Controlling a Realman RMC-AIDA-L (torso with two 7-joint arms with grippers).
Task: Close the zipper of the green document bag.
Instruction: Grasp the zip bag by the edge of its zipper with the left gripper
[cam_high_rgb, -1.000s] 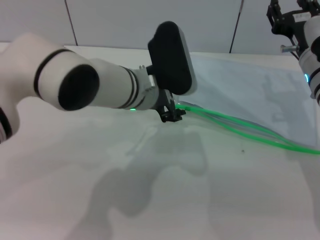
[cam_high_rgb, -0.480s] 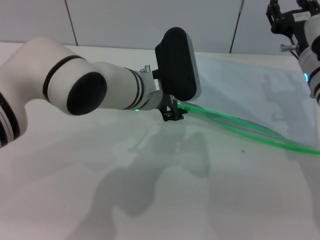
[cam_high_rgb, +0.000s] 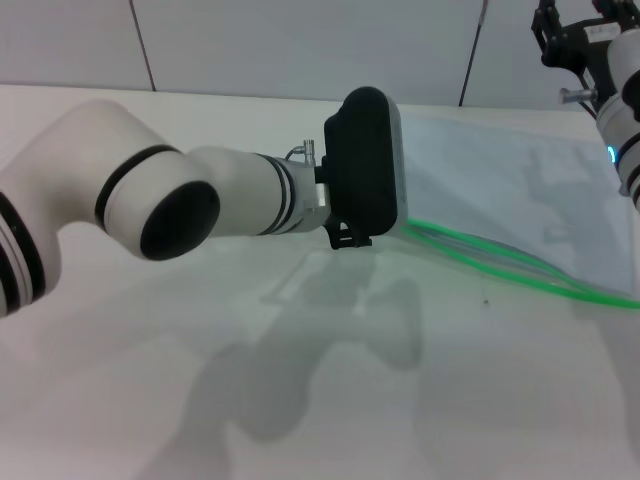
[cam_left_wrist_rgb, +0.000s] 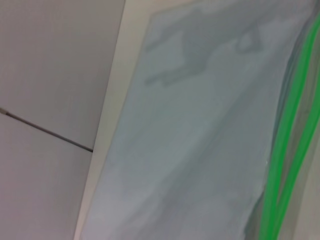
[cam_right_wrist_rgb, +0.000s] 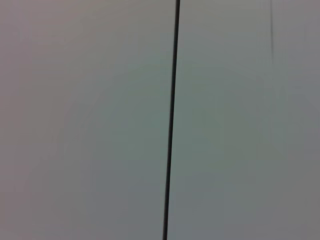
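A: Where do we find the green document bag (cam_high_rgb: 500, 190)?

B: Flat on the table (cam_high_rgb: 300, 400), its zipper (cam_high_rgb: 500, 262) along the near edge, two strands apart.

A: And our left gripper (cam_high_rgb: 350, 238)?

B: At the zipper's left end, mostly hidden behind the wrist; pinched or spread, we cannot tell.

A: Our right gripper (cam_high_rgb: 560, 35)?

B: Raised beyond the bag's far right corner, cut off; state unclear.

bag (cam_high_rgb: 500, 190) on table (cam_high_rgb: 300, 420) (zipper (cam_high_rgb: 520, 272) nearest)
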